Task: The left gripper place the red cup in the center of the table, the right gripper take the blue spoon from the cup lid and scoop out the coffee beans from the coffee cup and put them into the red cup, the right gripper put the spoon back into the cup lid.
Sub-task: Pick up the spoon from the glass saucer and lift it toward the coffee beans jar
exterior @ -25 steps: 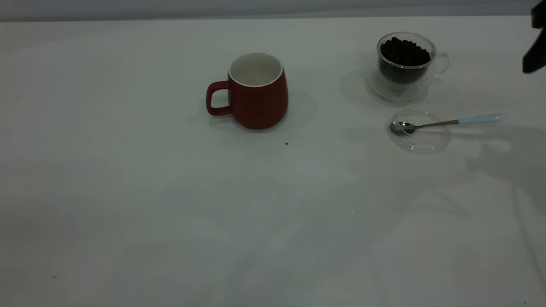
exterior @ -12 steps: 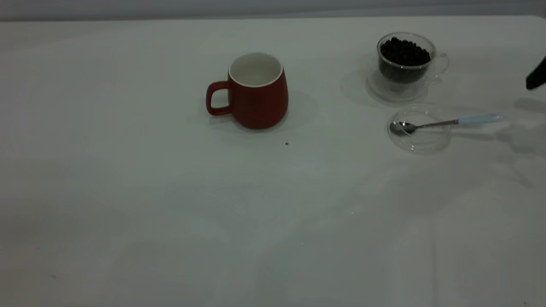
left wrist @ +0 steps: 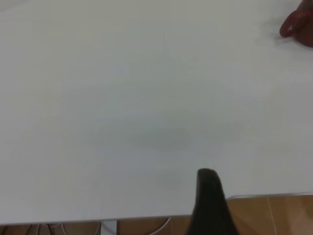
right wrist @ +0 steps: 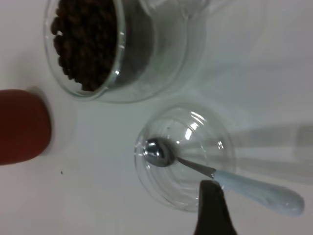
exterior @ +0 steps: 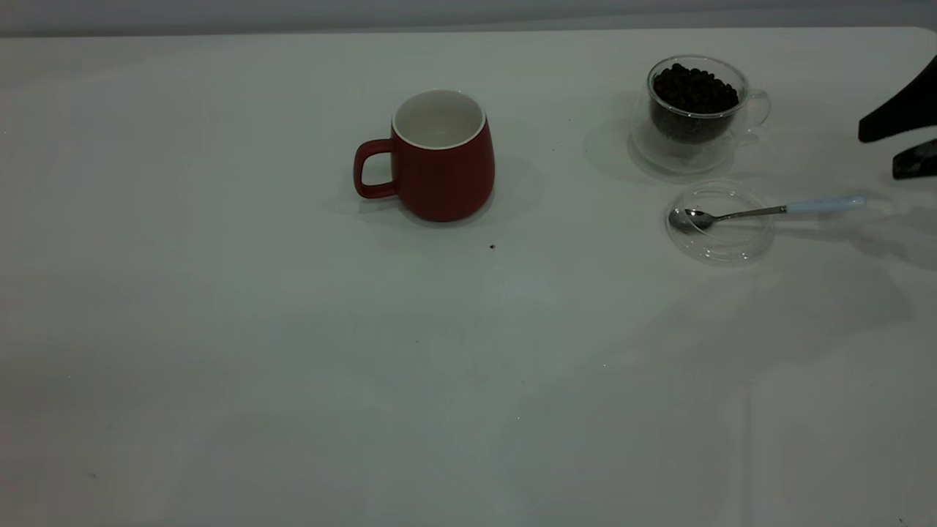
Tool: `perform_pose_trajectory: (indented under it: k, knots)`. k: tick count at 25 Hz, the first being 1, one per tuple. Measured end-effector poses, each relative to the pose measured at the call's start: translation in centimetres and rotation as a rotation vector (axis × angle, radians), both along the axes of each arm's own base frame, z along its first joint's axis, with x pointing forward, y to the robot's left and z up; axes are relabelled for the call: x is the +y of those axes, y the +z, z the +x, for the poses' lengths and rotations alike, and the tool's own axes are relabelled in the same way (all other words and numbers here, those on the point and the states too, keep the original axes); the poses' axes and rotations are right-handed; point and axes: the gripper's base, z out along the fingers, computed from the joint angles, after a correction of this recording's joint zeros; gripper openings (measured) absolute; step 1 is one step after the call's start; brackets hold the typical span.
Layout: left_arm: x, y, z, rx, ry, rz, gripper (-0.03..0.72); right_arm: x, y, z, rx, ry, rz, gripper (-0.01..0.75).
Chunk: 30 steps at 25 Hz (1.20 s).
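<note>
Right gripper [exterior: 882, 155] at the right edge of the exterior view, above the table [exterior: 293, 351], two black fingers spread apart with a clear gap between them, nothing held. Just below and to the inner side of those tips, apart from them: blue spoon [exterior: 768, 211], untouched, pale handle end nearest the gripper, metal bowl resting inside the cup lid [exterior: 721, 245], neck crossing the lid's rim. Lid flat on the table, a little farther from the gripper than the handle end. Beyond the lid and level with the gripper: coffee cup [exterior: 695, 110], upright, heaped with coffee beans [exterior: 694, 89], glass handle turned toward the gripper. Much farther off, well apart, near the middle of the table: red cup [exterior: 441, 157], upright, white inside, no beans visible in it, loop handle pointing away from the gripper.

In the right wrist view, one dark fingertip [right wrist: 211, 205] over the near rim of the cup lid [right wrist: 161, 193], close beside the blue spoon [right wrist: 257, 192] at the start of its handle; contact not certain. Coffee cup [right wrist: 146, 58] with coffee beans [right wrist: 85, 41] past the lid, red cup [right wrist: 22, 125] at the side.

Left gripper [left wrist: 210, 205] high over the table's near edge [left wrist: 146, 122], far from the red cup [left wrist: 298, 27]; only one dark finger in sight, opening cannot be told.
</note>
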Motion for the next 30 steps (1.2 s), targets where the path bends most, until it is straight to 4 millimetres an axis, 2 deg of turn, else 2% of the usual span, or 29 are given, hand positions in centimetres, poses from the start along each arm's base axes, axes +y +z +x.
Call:
perform_pose_trajectory:
  k: [14, 30]
  knots:
    - [0.0, 0.0, 0.0, 0.0, 0.0, 0.0, 0.587, 0.1, -3.8, -0.3, 0.036, -0.062, 0.027, 0.538]
    - [0.0, 0.0, 0.0, 0.0, 0.0, 0.0, 0.587, 1.0, -6.1, -0.6, 0.01, -0.063, 0.127, 0.535]
